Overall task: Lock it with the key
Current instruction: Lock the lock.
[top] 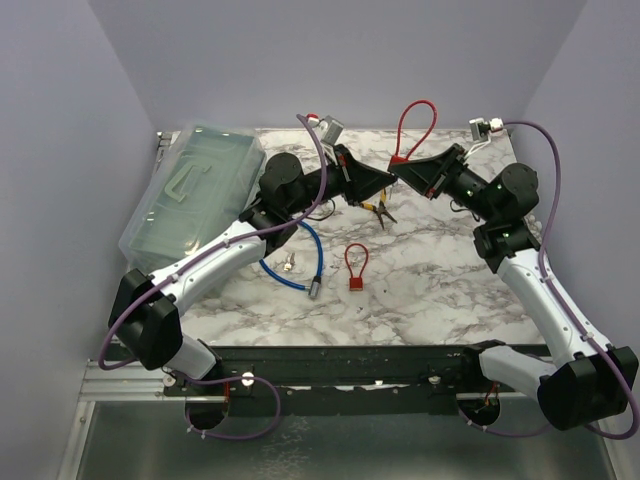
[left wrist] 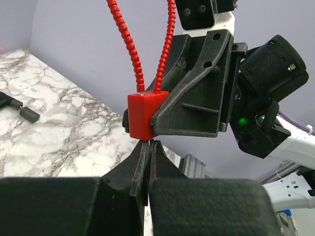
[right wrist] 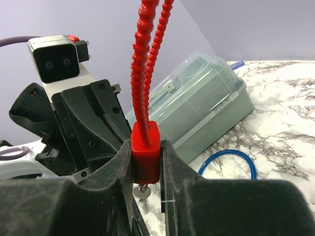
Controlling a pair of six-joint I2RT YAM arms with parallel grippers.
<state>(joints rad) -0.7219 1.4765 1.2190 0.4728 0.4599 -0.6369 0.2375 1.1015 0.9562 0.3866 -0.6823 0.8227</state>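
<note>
A red padlock [top: 398,161] with a red ribbed cable loop is held up above the back middle of the marble table [top: 440,280]. My right gripper [right wrist: 146,164] is shut on the lock's red body [right wrist: 145,152], with the loop pointing up. My left gripper [left wrist: 149,144] is shut, its tips touching the underside of the lock body [left wrist: 142,115]. A thin metal key is pinched between its jaws. The key's silver end [right wrist: 142,190] shows just under the lock in the right wrist view. In the top view the two grippers meet tip to tip, left [top: 386,180] and right [top: 402,172].
A second red padlock [top: 355,271] lies mid-table. A blue cable lock [top: 303,256] and loose keys [top: 290,263] lie to its left. Yellow-handled pliers [top: 380,212] lie under the grippers. A clear plastic box [top: 195,190] stands at the back left.
</note>
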